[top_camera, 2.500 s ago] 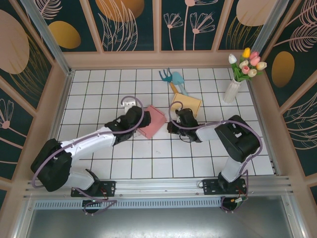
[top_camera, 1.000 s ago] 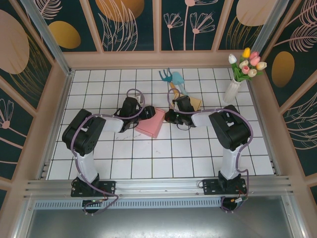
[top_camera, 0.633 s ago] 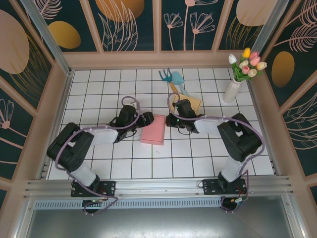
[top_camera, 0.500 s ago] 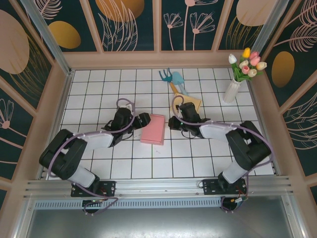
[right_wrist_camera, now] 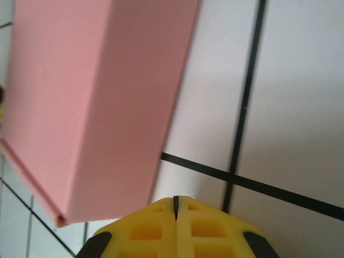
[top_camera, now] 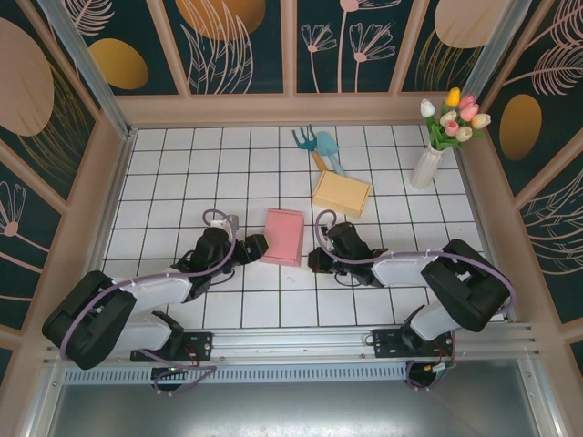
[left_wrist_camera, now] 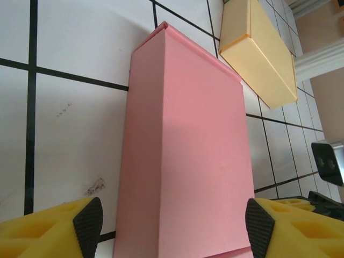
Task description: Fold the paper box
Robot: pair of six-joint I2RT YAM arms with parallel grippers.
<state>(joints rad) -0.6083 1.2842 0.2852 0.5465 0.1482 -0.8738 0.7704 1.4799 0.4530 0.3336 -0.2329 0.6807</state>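
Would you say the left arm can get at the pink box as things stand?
Likely yes: the left arm has its jaws open wider than the pink box, which lies straight ahead with nothing between.

Paper box (top_camera: 283, 236) pink. Second box (top_camera: 342, 192) pale yellow. Table (top_camera: 182, 173) white tiles, black grid lines. Left gripper (left_wrist_camera: 173, 227) pads (left_wrist_camera: 43, 228) yellow, tips black. Vase (top_camera: 424, 168) white.

- Pink box (left_wrist_camera: 183, 161): smooth matt card.
- My left fingertips (left_wrist_camera: 37, 231): hollow-celled yellow plastic.
- Table (left_wrist_camera: 80, 37): glossy white tile.
- Yellow box (left_wrist_camera: 260, 51) at one o'clock: probably matt card.
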